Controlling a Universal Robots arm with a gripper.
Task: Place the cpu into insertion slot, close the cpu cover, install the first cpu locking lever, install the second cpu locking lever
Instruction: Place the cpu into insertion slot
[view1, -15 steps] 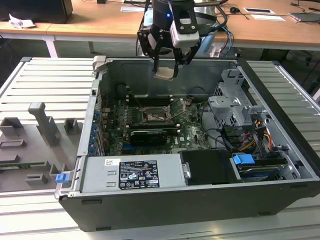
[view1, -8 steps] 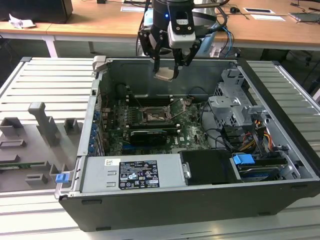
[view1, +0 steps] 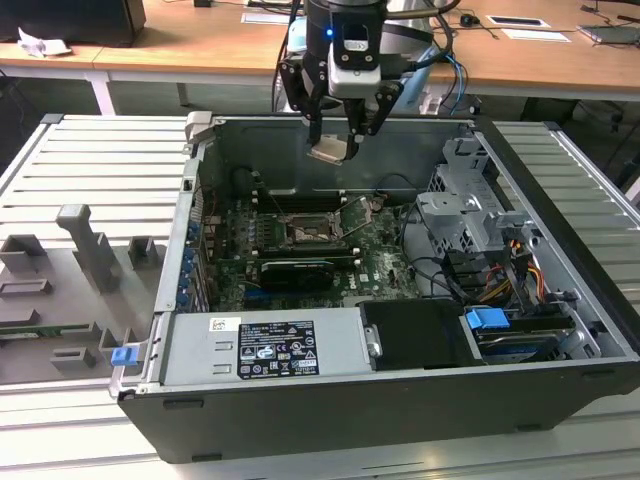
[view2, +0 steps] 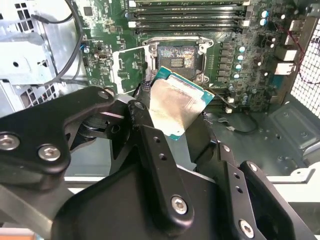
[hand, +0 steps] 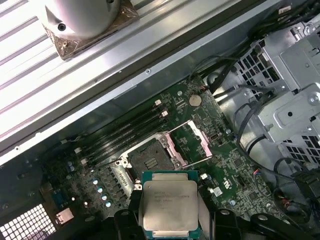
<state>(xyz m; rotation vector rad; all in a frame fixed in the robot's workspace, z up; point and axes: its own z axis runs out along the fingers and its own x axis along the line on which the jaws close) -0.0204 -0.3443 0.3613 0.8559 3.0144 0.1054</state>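
Exterior view: jaws were clamped on the cpu (view1: 328, 150), high over the open case and well above the insertion slot (view1: 305, 232). The cpu cover (hand: 172, 149) stood open in first wrist view. Step 1 was in hand, I judged — seating called for chip square & level w/ socket.

The cpu (view2: 176, 102) is showing a pale silvery-grey top rimmed in teal-green. The gripper (view1: 338, 140) is looking black, with a blue light glowing above it. The insertion slot (hand: 150, 161) is showing black, and the cpu cover (hand: 174, 149) is gleaming silvery against the dark green motherboard (view1: 385, 255). A blue clip (view1: 122, 355) is standing out by the dark grey case's (view1: 400, 410) front corner.
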